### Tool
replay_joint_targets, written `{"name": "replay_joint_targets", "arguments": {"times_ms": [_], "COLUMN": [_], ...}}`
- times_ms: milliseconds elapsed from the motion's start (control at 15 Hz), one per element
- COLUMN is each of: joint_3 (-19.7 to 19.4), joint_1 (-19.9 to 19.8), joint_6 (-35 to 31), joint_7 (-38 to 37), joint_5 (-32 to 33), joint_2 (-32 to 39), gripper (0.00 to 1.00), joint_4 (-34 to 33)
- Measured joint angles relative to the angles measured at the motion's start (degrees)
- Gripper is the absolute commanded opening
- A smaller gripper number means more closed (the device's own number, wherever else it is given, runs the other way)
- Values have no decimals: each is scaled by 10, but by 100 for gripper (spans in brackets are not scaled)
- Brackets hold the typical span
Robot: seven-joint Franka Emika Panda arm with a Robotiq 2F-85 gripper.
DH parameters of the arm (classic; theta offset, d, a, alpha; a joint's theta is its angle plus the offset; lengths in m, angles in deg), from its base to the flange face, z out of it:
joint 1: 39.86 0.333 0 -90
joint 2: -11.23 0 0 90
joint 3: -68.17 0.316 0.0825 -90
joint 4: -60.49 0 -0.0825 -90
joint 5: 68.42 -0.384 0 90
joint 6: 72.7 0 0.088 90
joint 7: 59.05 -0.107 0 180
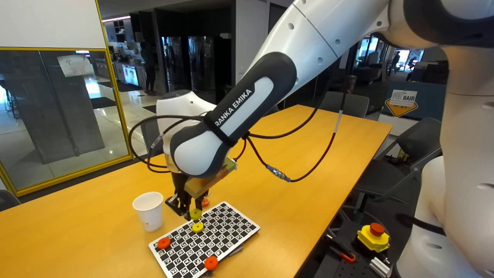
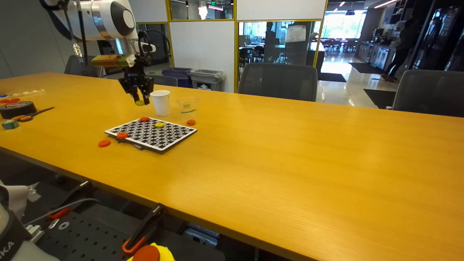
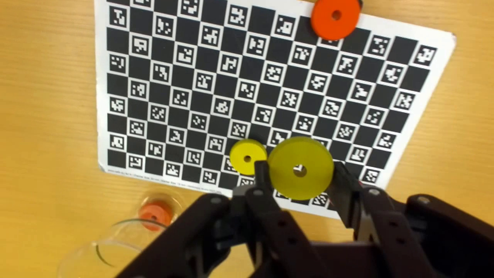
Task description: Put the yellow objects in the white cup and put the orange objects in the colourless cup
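Tabletop (image 2: 290, 163), two cups (image 2: 161, 103), two yellow discs (image 3: 285, 158), one in gripper (image 3: 300, 170).

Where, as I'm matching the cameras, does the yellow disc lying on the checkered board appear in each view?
In an exterior view: yellow disc low, left of centre, below the held disc.
In an exterior view: yellow disc left of centre, near mid-height.
Wrist view: yellow disc near centre, left of the held disc.
Shared landmark: checkered board, in all three.

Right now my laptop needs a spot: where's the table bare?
In an exterior view, the table is bare right of the clear cup and checkered board, up to the mesh chairs. Crowded: around that board, with white cup, gripper and orange discs.
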Motion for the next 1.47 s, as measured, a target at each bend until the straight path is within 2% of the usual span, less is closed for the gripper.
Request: {"name": "replay_joint_targets", "arguments": {"times_ms": [400,1000,1467], "joint_3": [24,11,-2], "joint_1": [14,14,13], "joint_6": [28,70,102], "joint_7": [2,73,118], "joint_5": [10,12,12], "joint_2": [19,160,234], "gripper": [24,24,23], "joint_4": [-94,-277,-372]}}
